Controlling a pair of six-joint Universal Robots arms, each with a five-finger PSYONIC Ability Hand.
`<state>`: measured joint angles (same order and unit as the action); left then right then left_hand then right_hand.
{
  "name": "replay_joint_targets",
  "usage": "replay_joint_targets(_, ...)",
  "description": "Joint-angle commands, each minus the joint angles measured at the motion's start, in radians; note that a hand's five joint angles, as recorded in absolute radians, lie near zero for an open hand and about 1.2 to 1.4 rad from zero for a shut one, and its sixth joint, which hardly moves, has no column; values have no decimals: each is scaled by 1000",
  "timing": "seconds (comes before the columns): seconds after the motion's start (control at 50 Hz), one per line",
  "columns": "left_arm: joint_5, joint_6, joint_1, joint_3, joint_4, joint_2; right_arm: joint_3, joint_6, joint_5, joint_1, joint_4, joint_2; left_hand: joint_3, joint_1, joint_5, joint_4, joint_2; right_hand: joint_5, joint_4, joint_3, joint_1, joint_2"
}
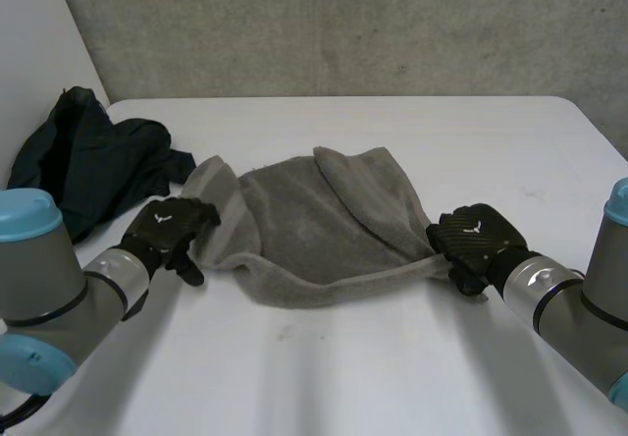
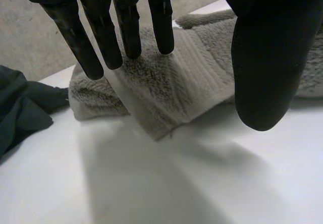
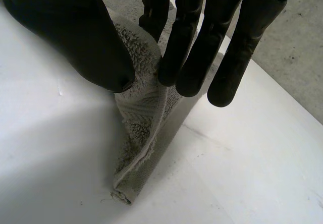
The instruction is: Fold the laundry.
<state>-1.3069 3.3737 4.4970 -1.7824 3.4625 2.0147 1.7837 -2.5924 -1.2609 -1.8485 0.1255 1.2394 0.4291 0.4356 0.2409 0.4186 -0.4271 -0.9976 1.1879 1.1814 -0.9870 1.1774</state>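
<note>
Right robot hand (image 3: 75, 32) pinches the grey towel (image 1: 304, 225); left robot hand (image 2: 262, 57) splayed.

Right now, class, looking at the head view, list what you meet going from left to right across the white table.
crumpled dark cloth heap → black left hand → rumpled grey terry towel → black right hand

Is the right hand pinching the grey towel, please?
Yes, the right hand squeezes a corner of the grey towel between thumb and fingers.
</note>
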Motion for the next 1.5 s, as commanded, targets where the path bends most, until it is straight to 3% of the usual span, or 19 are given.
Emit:
replay_joint_targets(0.02, -25, 1, -31, 93, 1, 68, 5, 0, 2, 0, 0, 0, 46, 39, 59, 56, -48, -224, 208, 215, -409, 219)
replay_joint_targets(0.22, -57, 1, -74, 202, -2, 168, 6, 0, 0, 0, 0, 0, 69, 63, 83, 80, -71, -224, 208, 215, -409, 219)
replay_joint_targets(0.28, -64, 9, -79, 236, -2, 188, 8, 0, 0, 0, 2, 0, 169, 162, 182, 179, -171, -224, 208, 215, -409, 219)
replay_joint_targets(0.38, -77, 70, -84, 259, -9, 193, 8, -3, 0, 0, 5, 0, 965, 958, 979, 975, -967, -224, 208, 215, -409, 219)
replay_joint_targets(0.5, -115, 113, -93, 200, -17, 70, -6, -32, 2, -5, -15, 2, 967, 961, 981, 978, -969, -224, 208, 215, -409, 219)
replay_joint_targets(0.68, -107, 115, -85, 3, -11, -204, -69, -51, 144, 5, -216, 38, 947, 941, 961, 958, -949, -73, 57, 63, -258, 67)
replay_joint_targets(0.74, -106, 116, -90, -29, -14, -198, -69, -54, 155, 3, -211, 38, 17, 10, 31, 27, -19, -73, 57, 63, -258, 67)
replay_joint_targets(0.82, -104, 115, -88, -32, -16, -150, -64, -54, 155, 0, -208, 37, -153, -160, -140, -143, 151, -73, 57, 63, -258, 67)
replay_joint_targets(1.12, 37, 99, -76, 80, -20, 68, -49, -54, 155, 6, -185, 34, 54, 48, 68, 65, -56, -75, 60, 66, -261, 70)
replay_joint_targets(1.3, 35, 96, -94, 156, -22, 131, -46, -54, 155, 8, -181, 34, 210, 203, 224, 220, -212, -78, 63, 69, -264, 73)
replay_joint_targets(1.5, 35, 98, -116, 196, -23, 165, -40, -52, 153, 8, -179, 34, 582, 576, 596, 593, -585, -78, 63, 69, -264, 73)
